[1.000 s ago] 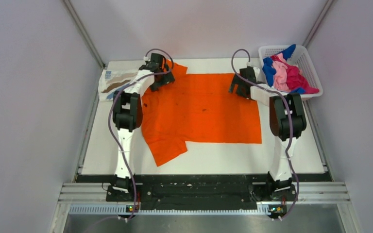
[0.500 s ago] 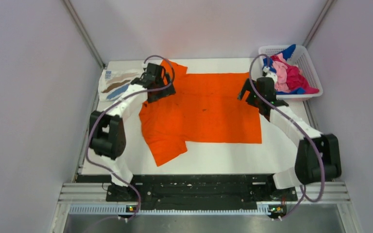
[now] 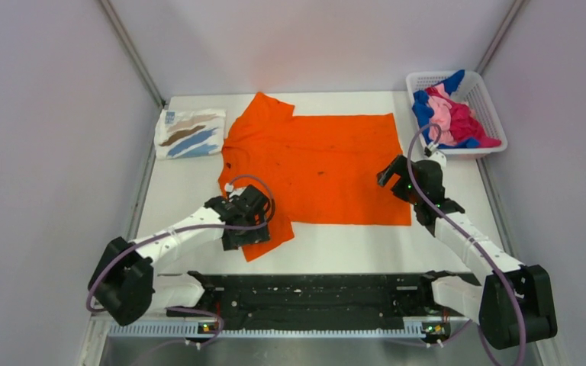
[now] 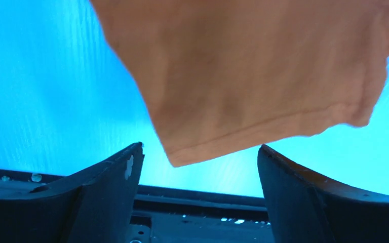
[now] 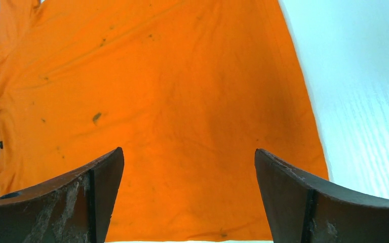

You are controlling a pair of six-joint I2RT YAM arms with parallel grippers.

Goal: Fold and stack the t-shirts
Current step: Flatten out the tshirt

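A bright orange t-shirt (image 3: pixel 317 164) lies spread flat in the middle of the table. My left gripper (image 3: pixel 246 229) hovers at its near-left sleeve. In the left wrist view the sleeve (image 4: pixel 263 76) has its hem corner just ahead of the open left gripper (image 4: pixel 200 152), with nothing clamped. My right gripper (image 3: pixel 397 179) is open over the shirt's near-right part. The right wrist view shows the orange cloth (image 5: pixel 157 101) spread under the right gripper (image 5: pixel 189 154). A folded white t-shirt with brown and blue streaks (image 3: pixel 191 133) rests at the far left.
A white lattice basket (image 3: pixel 485 93) at the far right holds blue, pink and magenta shirts (image 3: pixel 449 118) in a heap. The black rail (image 3: pixel 313 286) with the arm bases runs along the table's near edge. Grey walls close in both sides.
Both arms have swung back from the shirt's far edge to its near side. The left gripper now sits at the near sleeve, the right by the near-right corner.
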